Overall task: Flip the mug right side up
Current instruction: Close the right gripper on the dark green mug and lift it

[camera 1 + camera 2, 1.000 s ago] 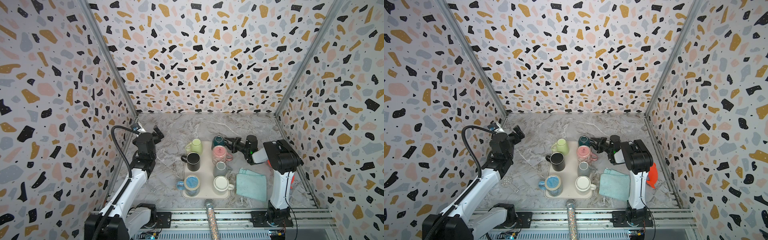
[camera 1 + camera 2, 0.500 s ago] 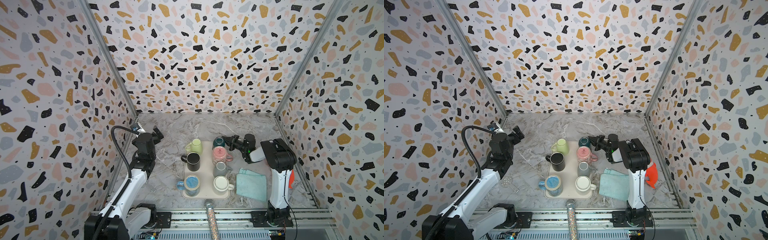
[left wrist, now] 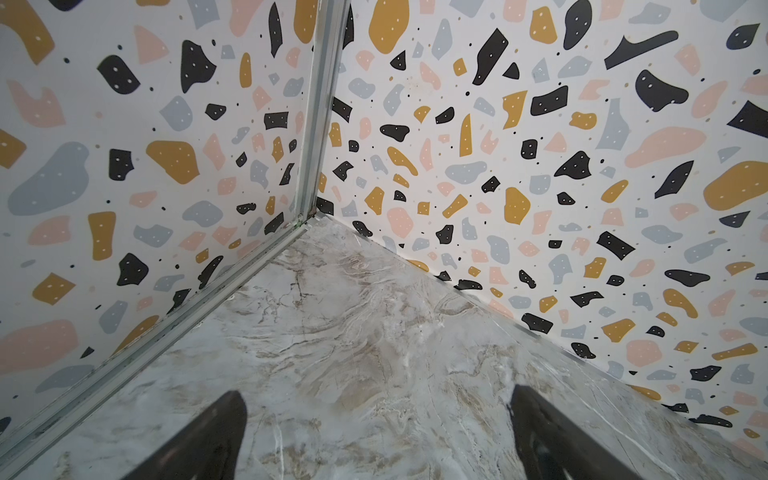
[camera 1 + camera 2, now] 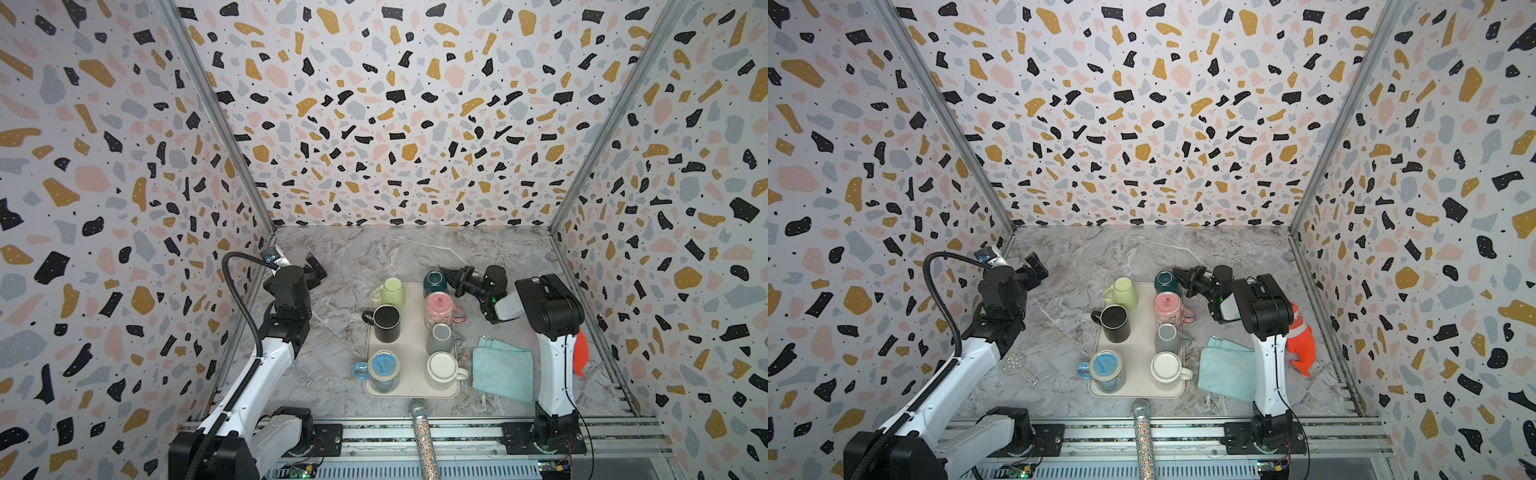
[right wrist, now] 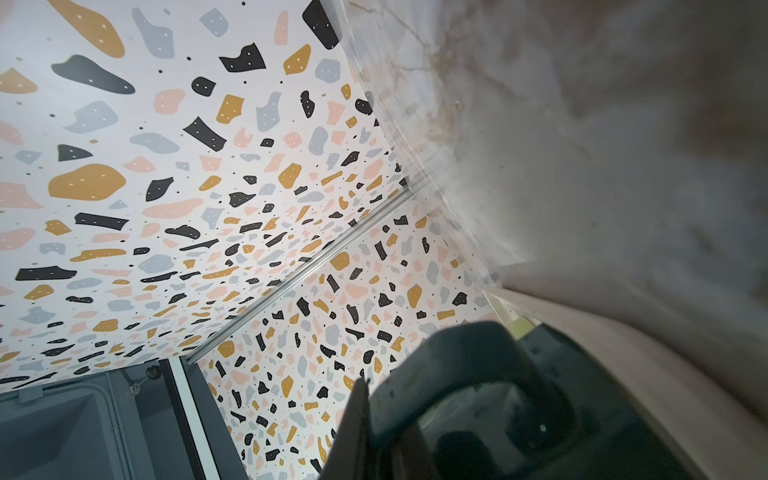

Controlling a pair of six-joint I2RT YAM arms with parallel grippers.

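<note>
The mug point(image 4: 434, 282) point(image 4: 1166, 281) is dark teal and stands bottom up at the tray's back right corner in both top views. My right gripper point(image 4: 447, 275) point(image 4: 1180, 274) reaches it from the right, low and level, and is shut on its handle point(image 5: 469, 353). In the right wrist view one dark finger point(image 5: 353, 428) lies against the outside of the handle loop; the other is mostly hidden behind it. My left gripper point(image 4: 316, 266) point(image 3: 378, 436) is open and empty over bare table near the back left corner, far from the tray.
The beige tray point(image 4: 413, 332) also holds green point(image 4: 390, 293), black point(image 4: 385, 323), pink point(image 4: 439, 309), grey point(image 4: 439, 337), blue point(image 4: 383, 370) and white point(image 4: 444, 365) mugs. A teal cloth point(image 4: 503, 374) and an orange toy point(image 4: 1302, 340) lie right of it, a glitter microphone point(image 4: 422, 436) in front.
The right gripper has edged left to the teal mug and its jaws have closed on the handle. The left arm has stayed still.
</note>
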